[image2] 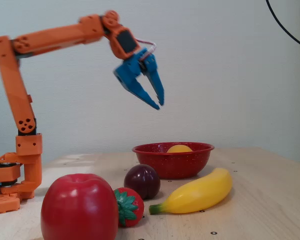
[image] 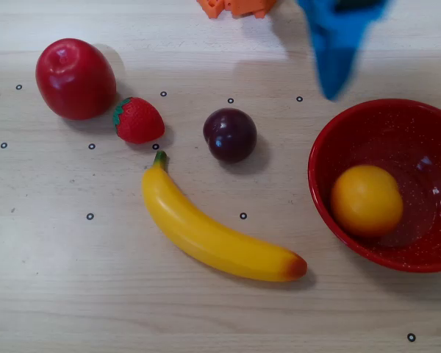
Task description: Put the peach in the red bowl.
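Inside the red bowl (image: 331,140), toward its left side in the overhead view, the peach (image: 367,200) lies free of any grip; the fixed view shows only its top above the rim. High above the table, the blue gripper (image2: 157,103) hangs empty, jaws slightly apart. Left of the bowl lie a banana (image: 213,237), plum (image: 230,134), strawberry (image: 139,120) and apple (image: 75,78).

Soft, even, bright light fills both views. Short faint shadows fall right of the fruit on the pale wooden table (image: 73,279). The blue plastic gripper (image: 336,66) blurs overhead; the glossy red speckled bowl (image: 320,184) shows small glare.
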`<act>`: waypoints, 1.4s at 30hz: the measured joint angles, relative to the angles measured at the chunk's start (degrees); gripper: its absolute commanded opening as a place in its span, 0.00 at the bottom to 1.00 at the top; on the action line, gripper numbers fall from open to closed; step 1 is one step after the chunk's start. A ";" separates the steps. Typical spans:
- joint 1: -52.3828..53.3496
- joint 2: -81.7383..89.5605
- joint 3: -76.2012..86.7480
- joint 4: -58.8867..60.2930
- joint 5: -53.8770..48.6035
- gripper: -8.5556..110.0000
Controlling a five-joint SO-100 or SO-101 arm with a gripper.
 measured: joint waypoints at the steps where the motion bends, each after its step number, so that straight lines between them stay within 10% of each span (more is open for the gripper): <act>1: -1.93 3.25 2.37 0.00 0.00 0.07; 22: -15.91 68.55 64.95 -11.43 0.53 0.07; 42: -15.73 79.72 93.43 -36.56 0.35 0.07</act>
